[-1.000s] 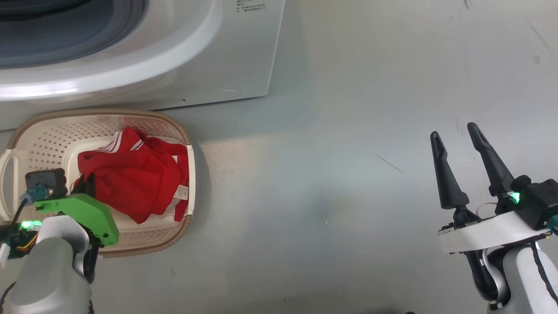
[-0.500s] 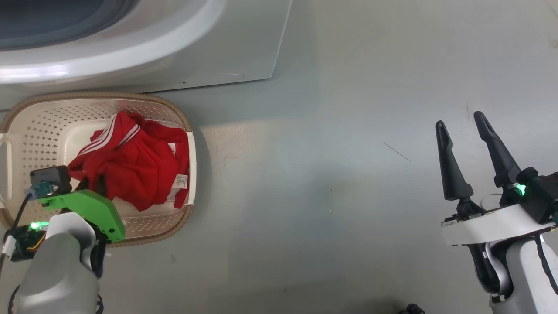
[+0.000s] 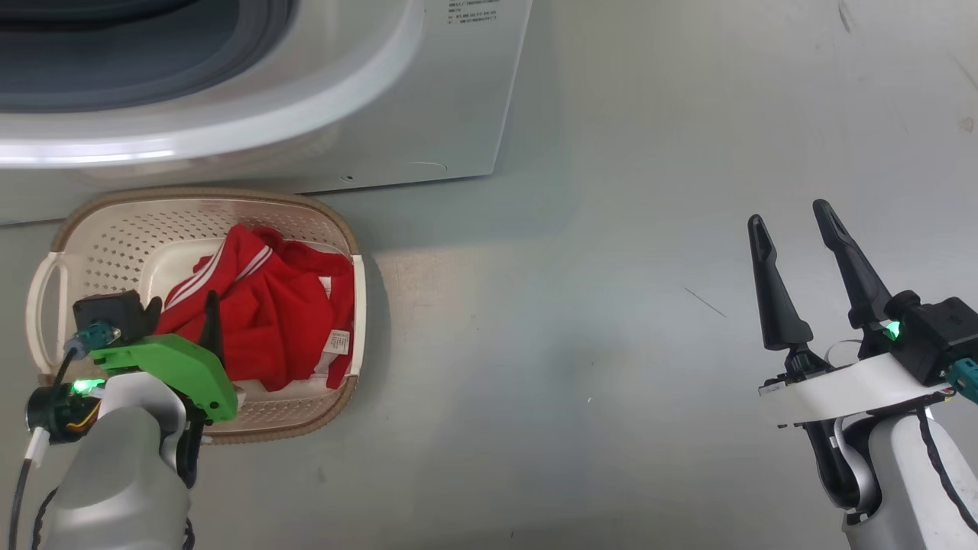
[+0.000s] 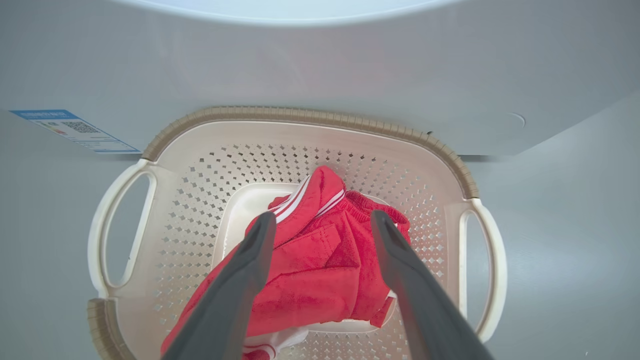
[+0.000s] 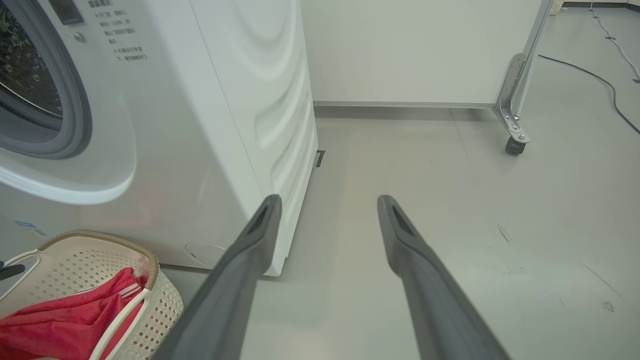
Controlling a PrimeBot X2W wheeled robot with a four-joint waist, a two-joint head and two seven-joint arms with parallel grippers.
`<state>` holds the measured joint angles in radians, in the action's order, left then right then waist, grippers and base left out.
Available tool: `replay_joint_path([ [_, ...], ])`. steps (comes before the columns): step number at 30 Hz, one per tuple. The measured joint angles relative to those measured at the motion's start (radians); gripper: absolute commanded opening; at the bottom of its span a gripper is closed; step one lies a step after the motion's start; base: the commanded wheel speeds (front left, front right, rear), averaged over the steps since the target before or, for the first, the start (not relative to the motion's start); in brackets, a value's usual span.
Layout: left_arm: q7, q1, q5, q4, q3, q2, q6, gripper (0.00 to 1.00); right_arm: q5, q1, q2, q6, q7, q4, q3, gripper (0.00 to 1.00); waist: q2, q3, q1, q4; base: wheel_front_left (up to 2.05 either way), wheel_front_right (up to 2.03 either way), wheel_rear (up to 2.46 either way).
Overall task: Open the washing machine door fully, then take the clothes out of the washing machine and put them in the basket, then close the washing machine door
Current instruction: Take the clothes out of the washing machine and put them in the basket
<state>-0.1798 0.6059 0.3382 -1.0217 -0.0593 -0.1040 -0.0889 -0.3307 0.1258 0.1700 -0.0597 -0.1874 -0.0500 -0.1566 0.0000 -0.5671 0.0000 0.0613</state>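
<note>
Now the clothes (image 4: 320, 270), a crumpled red heap with white stripes, lie in the basket (image 4: 310, 116), whose long axis runs along the front of the washing machine (image 4: 320, 60). The left gripper (image 4: 322, 218) hangs wide open over them, holding nothing; the right gripper (image 3: 788, 213) gapes empty.

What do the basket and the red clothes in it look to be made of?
The basket: likely moulded plastic, matte cream, judging by its punched holes and smooth loop handles. The clothes: soft fabric, matte red with fuzzy nap, bunching in folds.
</note>
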Motion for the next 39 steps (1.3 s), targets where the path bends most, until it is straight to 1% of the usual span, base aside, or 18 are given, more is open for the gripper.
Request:
replay_joint_path([
  [3, -0.038, 0.000, -0.015, 0.005, -0.019, 0.002, -0.010, 1.00, 0.000, 0.010, -0.003, 0.000, -0.009, 0.022, 0.000, 1.00, 0.0000, 0.030, 0.0000, -0.009, 0.00, 0.00, 0.00],
  [8, -0.061, 0.000, -0.035, 0.034, -0.056, 0.011, -0.023, 1.00, -0.002, 0.011, -0.008, -0.001, -0.019, 0.054, 0.004, 1.00, 0.0000, 0.089, 0.0000, -0.027, 0.00, 0.00, 0.00],
  [14, -0.069, -0.002, -0.062, 0.079, -0.096, 0.028, -0.031, 1.00, -0.004, 0.003, -0.005, -0.001, -0.022, 0.094, 0.015, 1.00, 0.0000, 0.166, 0.0000, -0.056, 0.00, 0.00, 0.00],
  [22, -0.070, -0.034, -0.068, 0.136, -0.116, 0.034, -0.032, 1.00, -0.032, -0.039, -0.010, -0.001, -0.034, 0.128, 0.035, 1.00, 0.0000, 0.260, 0.0000, -0.095, 0.00, 0.00, 0.00],
  [32, -0.069, -0.149, -0.065, 0.299, -0.098, 0.035, -0.032, 1.00, -0.046, -0.100, -0.030, 0.000, -0.040, 0.152, 0.043, 1.00, 0.0000, 0.398, 0.0000, -0.144, 0.00, 0.00, 0.00],
  [39, -0.069, -0.256, -0.044, 0.402, -0.040, 0.036, -0.032, 1.00, -0.048, -0.148, -0.039, 0.001, -0.047, 0.155, 0.044, 1.00, 0.0000, 0.484, 0.0000, -0.167, 0.00, 0.00, 0.00],
])
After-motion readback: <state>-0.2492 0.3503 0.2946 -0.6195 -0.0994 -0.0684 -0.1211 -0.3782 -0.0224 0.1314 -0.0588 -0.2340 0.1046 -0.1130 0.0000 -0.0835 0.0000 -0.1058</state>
